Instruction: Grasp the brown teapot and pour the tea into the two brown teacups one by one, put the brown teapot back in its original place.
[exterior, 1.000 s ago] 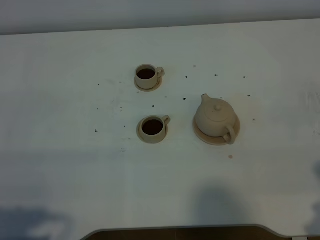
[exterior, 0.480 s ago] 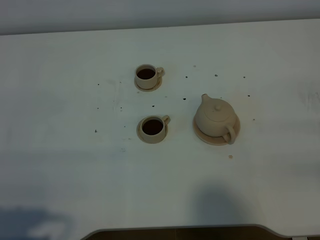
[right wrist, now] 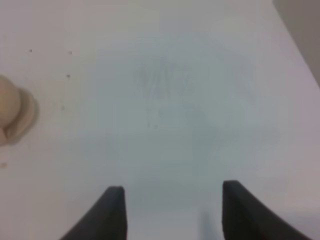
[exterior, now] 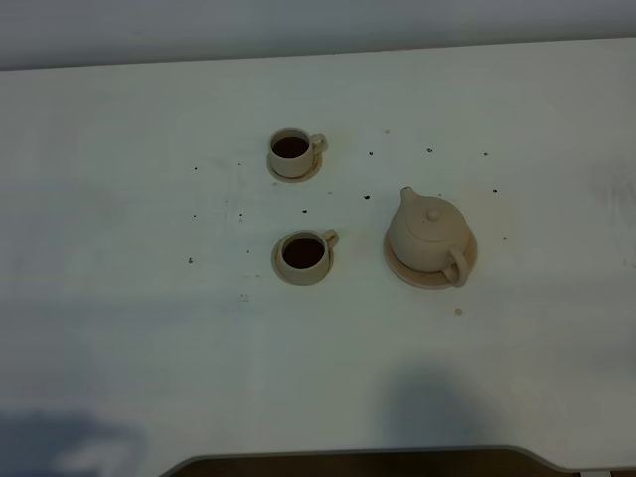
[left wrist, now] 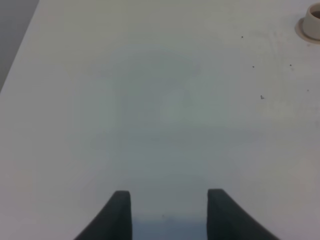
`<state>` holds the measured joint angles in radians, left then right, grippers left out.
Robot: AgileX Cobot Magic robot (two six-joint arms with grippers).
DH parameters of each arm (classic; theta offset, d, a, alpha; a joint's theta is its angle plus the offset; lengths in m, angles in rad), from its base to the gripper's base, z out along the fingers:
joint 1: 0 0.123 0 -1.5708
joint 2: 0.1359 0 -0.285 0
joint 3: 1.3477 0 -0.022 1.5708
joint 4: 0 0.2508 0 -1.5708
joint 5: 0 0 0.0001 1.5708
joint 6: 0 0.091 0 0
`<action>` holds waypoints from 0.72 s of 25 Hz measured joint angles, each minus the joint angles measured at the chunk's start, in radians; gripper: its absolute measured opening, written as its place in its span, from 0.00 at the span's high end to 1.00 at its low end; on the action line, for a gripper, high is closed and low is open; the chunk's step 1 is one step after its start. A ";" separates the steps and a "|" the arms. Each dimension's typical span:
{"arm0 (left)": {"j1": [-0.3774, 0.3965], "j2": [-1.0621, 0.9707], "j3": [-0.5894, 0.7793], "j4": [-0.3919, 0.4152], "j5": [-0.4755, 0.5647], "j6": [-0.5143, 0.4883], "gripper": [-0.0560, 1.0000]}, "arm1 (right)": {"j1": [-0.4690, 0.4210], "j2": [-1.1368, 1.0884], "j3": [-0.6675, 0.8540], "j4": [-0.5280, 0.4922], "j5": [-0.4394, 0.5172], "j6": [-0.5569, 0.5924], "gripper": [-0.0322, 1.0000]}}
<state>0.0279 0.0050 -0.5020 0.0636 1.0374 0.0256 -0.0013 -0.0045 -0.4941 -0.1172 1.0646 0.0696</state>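
Exterior high view: brown teapot [exterior: 429,235] upright on its wide round saucer [exterior: 399,268], the original place, lid on, spout toward the far side, loop handle toward the near edge. Two brown teacups on their small saucers to its left: far teacup [exterior: 291,151] and near teacup [exterior: 303,251], each showing dark liquid inside, each upright. White table [exterior: 119,328] flecked with small dark specks between the cups and the pot. No arm or gripper in this view. Judged from this: both pours apparently done, pot apparently set back on its place, little or nothing left of the task beyond the arms resting clear. Left wrist view: left gripper [left wrist: 169,212] with two dark fingertips [left wrist: 119,207] set moderately apart, nothing between them, bare table ahead of the jaws; one cup with saucer [left wrist: 311,24] cut off at the picture's edge, far ahead of the jaws and well off to one side, well apart from them; which of the two cups, not possible to tell. Right wrist view: right gripper [right wrist: 172,212] with fingertips [right wrist: 114,207] part open, holding nothing, bare table ahead; teapot [right wrist: 9,107] on the rim of its saucer [right wrist: 27,115] partly in view, ahead of the jaws and well off to the side, well apart from them, untouched.
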 joint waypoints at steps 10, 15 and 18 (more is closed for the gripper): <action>0.000 0.000 0.000 0.000 0.000 0.000 0.60 | 0.000 -0.002 0.002 0.026 0.000 -0.044 0.53; 0.000 0.000 0.000 0.000 0.000 0.000 0.60 | 0.000 -0.002 0.002 0.026 0.000 -0.046 0.53; 0.000 0.000 0.000 0.000 0.000 0.000 0.60 | 0.000 -0.002 0.002 0.026 0.000 -0.046 0.53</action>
<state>0.0279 0.0050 -0.5020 0.0636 1.0374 0.0256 -0.0013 -0.0062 -0.4924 -0.0912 1.0646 0.0239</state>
